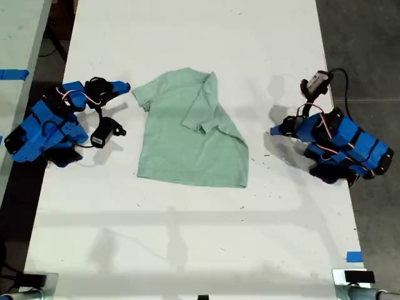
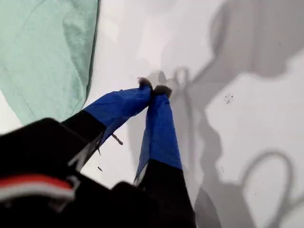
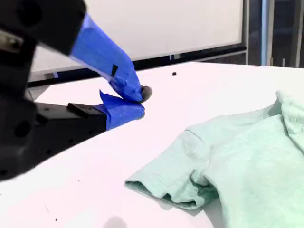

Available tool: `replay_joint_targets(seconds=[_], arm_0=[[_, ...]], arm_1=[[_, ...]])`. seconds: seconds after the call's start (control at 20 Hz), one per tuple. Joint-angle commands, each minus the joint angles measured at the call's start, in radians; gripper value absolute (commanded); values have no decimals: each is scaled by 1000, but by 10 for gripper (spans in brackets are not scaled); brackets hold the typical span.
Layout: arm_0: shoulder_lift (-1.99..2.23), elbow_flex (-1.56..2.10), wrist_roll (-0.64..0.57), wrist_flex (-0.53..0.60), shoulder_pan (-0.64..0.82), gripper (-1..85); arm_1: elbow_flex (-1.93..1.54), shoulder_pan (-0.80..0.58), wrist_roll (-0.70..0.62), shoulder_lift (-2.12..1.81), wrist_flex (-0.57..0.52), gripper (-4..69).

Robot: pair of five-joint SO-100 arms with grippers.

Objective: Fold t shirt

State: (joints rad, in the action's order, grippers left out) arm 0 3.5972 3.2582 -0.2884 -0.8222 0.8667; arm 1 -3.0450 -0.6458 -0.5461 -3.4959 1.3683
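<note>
Between my first hand [image 1: 275, 130] and second hand [image 1: 127, 87] lies the t shirt [image 1: 190, 134].

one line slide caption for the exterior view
Partly folded mint t shirt on white table, a blue arm resting at each side.

My shirt [image 1: 190, 134] is a plain pale mint green, no print. The table [image 1: 187, 237] under it is white with a few dark specks. Both my arms are bright blue with black parts and red-and-white wires. My first gripper [image 2: 154, 89] and my second gripper [image 3: 137, 99] wear blue tape. A blue tape square [image 1: 354, 257] sits at the table's five o'clock.
</note>
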Motion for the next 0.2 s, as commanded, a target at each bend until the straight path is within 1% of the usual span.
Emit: replay_joint_targets(seconds=[0.0,0.15], arm_0=[[9,38,25,-3,5,-2],[9,38,25,-3,2,-2]], arm_1=[[-44,12,17,-14,3,17],[-44,17,17,-14,3,17]])
